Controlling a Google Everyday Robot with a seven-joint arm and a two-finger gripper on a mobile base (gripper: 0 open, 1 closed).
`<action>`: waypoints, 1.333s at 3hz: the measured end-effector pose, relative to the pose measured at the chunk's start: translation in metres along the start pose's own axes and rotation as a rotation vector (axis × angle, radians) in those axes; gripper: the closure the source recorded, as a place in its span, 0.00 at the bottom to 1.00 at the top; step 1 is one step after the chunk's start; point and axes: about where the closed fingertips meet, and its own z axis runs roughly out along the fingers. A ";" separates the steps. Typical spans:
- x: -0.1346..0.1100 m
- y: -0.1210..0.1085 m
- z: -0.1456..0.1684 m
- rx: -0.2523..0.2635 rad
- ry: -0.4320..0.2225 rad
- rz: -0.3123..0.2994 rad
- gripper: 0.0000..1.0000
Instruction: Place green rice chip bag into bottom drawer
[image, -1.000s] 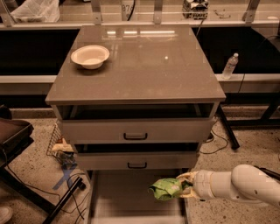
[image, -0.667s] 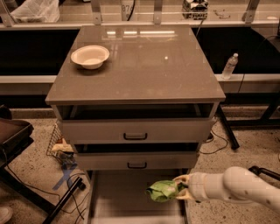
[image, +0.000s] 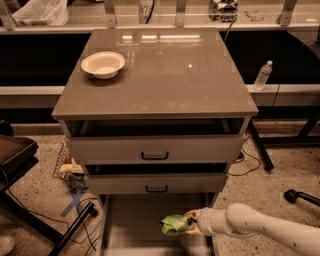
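Counting what is here: one grey cabinet with one glossy worktop (image: 165, 90) and three drawers beneath its front edge. Two of them, the top drawer (image: 205, 149) and the middle drawer (image: 117, 184), bear one dark rectangular handle each and stand slightly pulled out, with a dark gap above each front. The third, the bottom drawer (image: 132, 225), is drawn far out past the worktop's front edge and shows a plain flat floor and thin side walls.

One round cream bowl (image: 103, 64) sits upright on the worktop near its back left corner, well apart from everything else. One clear water bottle (image: 263, 75) stands on a ledge beyond the worktop's right edge. One white plastic bag (image: 41, 12) lies behind the back left corner.

One green rice chip bag (image: 171, 225), crumpled and glossy, is over the right half of the bottom drawer's floor, below the front edge of the worktop and a little right of its middle. I cannot tell whether it touches the floor.

One arm (image: 260, 231), pale and rounded, comes in from the lower right and lies nearly level, sloping slightly upward toward its wrist, pointing left over the drawer's right wall. Its gripper (image: 188, 223) is inside the drawer's outline, fingers pinched on the bag's right end.
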 end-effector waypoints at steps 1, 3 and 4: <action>0.026 0.009 0.044 0.006 -0.038 0.029 1.00; 0.035 0.013 0.077 0.027 -0.116 0.047 0.84; 0.034 0.015 0.079 0.023 -0.120 0.047 0.52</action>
